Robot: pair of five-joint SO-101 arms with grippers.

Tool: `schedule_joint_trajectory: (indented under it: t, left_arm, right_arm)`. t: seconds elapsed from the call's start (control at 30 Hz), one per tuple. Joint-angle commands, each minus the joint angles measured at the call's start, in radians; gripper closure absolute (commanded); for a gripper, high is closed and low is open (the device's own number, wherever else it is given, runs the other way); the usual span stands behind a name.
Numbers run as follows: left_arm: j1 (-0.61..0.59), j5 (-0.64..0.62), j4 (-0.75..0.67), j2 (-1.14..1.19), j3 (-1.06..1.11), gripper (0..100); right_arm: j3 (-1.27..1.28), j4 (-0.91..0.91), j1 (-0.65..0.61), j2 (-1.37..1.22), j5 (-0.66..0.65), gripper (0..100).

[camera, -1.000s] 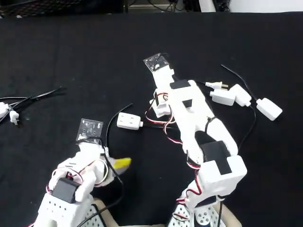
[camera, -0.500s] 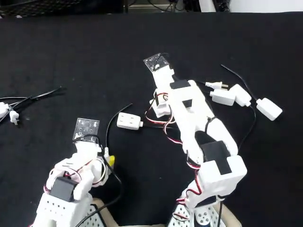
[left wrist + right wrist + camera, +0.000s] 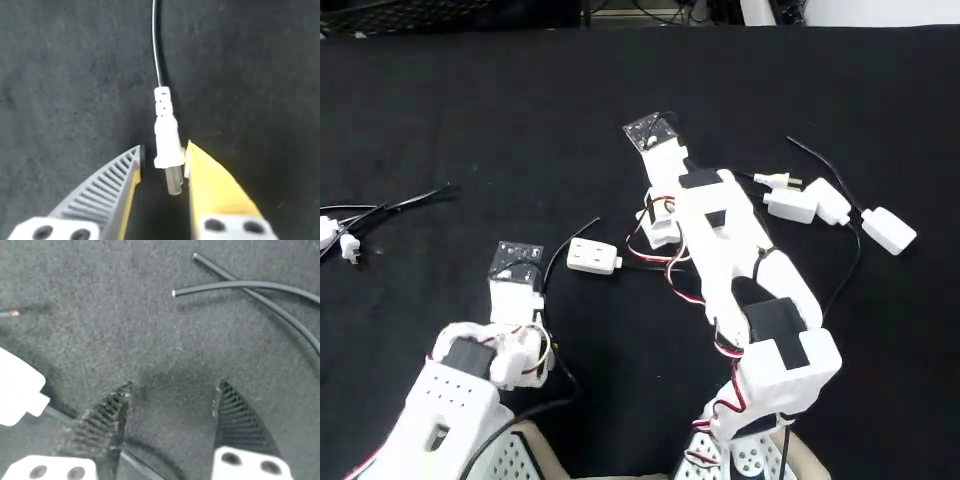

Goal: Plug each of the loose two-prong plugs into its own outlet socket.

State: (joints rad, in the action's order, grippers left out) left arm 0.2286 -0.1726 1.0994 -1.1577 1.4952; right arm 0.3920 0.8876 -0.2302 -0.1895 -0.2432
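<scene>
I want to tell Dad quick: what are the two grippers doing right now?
Left gripper: closing around the white plug.
Right gripper: open, holding nothing.

Black table [image 3: 470, 100] under white outlet socket [image 3: 593, 256], pronged plug [image 3: 778, 181], loose cables [image 3: 410, 198].

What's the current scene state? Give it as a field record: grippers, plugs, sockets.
left gripper: around a white two-prong plug, prongs toward the wrist camera; grip not confirmed
right gripper: open, over bare black mat
outlet socket: white, on the mat between the arms, slots up
second two-prong plug: lying beside white socket blocks, right of the right arm
far left: small white connector with black cables
</scene>
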Motion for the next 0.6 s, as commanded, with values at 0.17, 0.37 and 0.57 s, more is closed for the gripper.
schedule_joint_trajectory:
  t: [0.17, 0.37, 0.57]
  left_arm:
    - [-0.008, 0.005, -0.058, 0.23, -0.17, 84]
    - [-0.008, 0.005, -0.064, 0.235, -0.266, 84]
    - [-0.008, 0.005, -0.147, 0.247, -0.263, 84]
  right_arm:
    - [-0.048, -0.002, 0.015, 0.005, 0.0, 74.4]
    - [-0.047, -0.002, 0.015, 0.005, -0.002, 74.4]
    - [-0.047, -0.002, 0.015, 0.005, -0.002, 74.4]
